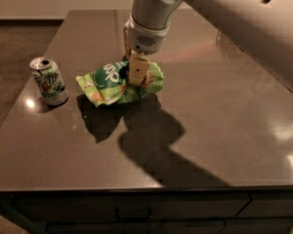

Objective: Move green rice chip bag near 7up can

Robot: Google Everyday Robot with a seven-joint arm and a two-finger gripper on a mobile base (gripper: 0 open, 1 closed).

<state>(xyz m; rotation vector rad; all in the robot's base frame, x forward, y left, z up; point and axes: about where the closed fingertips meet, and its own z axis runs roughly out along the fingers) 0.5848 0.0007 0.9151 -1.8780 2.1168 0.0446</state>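
camera view: tool point(137, 78) pinching crinkled bag point(106, 83)

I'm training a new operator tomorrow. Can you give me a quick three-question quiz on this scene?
1. True or false: the claw, over the table's middle, is shut on the bag.
2. In the picture, the 7up can is on which side of the bag? A) left B) right C) on top of it
3. Fill in: the 7up can stands ___ near the table's left edge.

Key: 1 true; 2 A; 3 upright.
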